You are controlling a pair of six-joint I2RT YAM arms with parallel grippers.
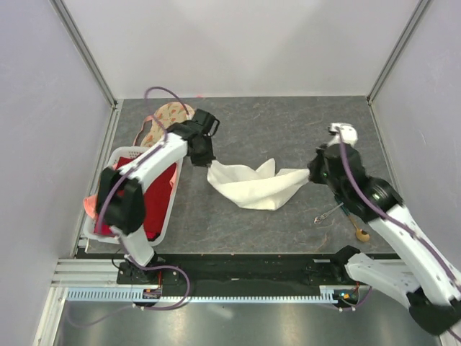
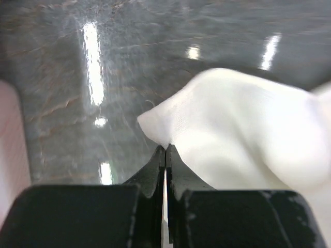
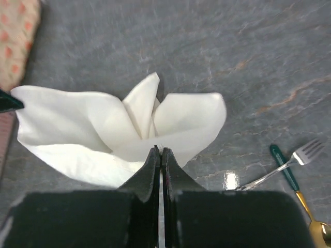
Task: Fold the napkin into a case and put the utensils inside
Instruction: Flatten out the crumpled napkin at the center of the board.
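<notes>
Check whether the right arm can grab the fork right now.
Probably not yet: the right gripper is shut on the napkin, so it must let go first. The fork lies uncovered on the table close beside it.

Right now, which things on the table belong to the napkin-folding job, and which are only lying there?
Belong to the job:
- napkin, pinched at one end by the left gripper and at the other by the right gripper
- fork
- green-handled utensil

Only lying about:
- peach floral cloth
- red cloth in the white basket
</notes>
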